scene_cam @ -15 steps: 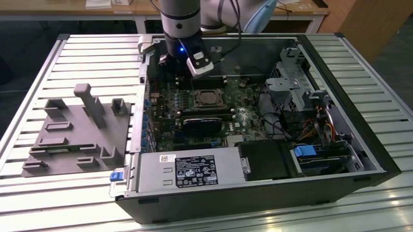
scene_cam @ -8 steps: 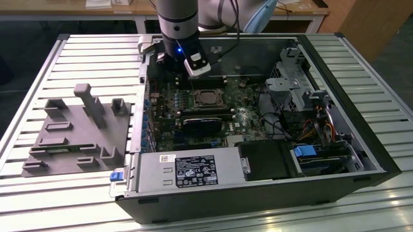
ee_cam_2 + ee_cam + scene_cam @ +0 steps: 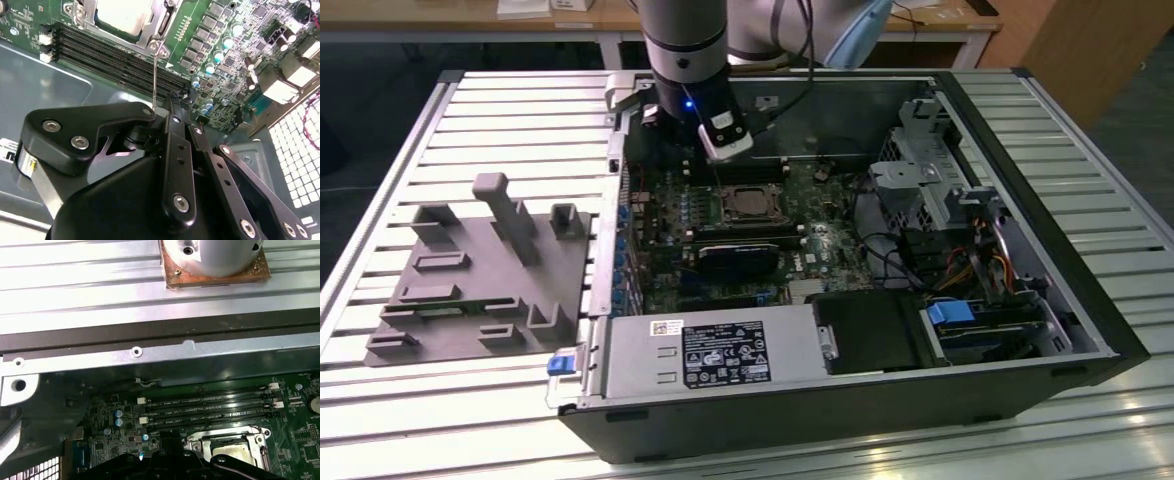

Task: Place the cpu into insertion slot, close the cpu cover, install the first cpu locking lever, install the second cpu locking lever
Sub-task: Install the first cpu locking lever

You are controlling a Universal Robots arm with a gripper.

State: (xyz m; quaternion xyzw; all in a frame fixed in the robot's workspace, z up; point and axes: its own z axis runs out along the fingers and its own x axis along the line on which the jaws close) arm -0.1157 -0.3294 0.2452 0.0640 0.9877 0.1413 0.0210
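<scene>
The cpu [image 3: 750,203] lies in the insertion slot [image 3: 726,216] on the green motherboard, silvery top up; both wrist views show it [image 3: 120,17] [image 3: 227,450]. The cpu cover [image 3: 165,20] lies as a metal frame around the chip. A thin wire locking lever [image 3: 155,75] rises from the socket's corner to my fingertips. My gripper [image 3: 172,104] hangs over the board just behind the socket, shown as [image 3: 720,158] in the exterior view. Its fingers look shut, with the lever's free end against their side; I cannot tell whether it is pinched.
Black memory slots [image 3: 110,55] run between socket and gripper. A black block [image 3: 734,258] sits in front of the socket, a grey power supply box [image 3: 707,355] at the case front, a drive cage [image 3: 934,190] at the exterior view's right. A grey fixture [image 3: 480,270] stands outside the case.
</scene>
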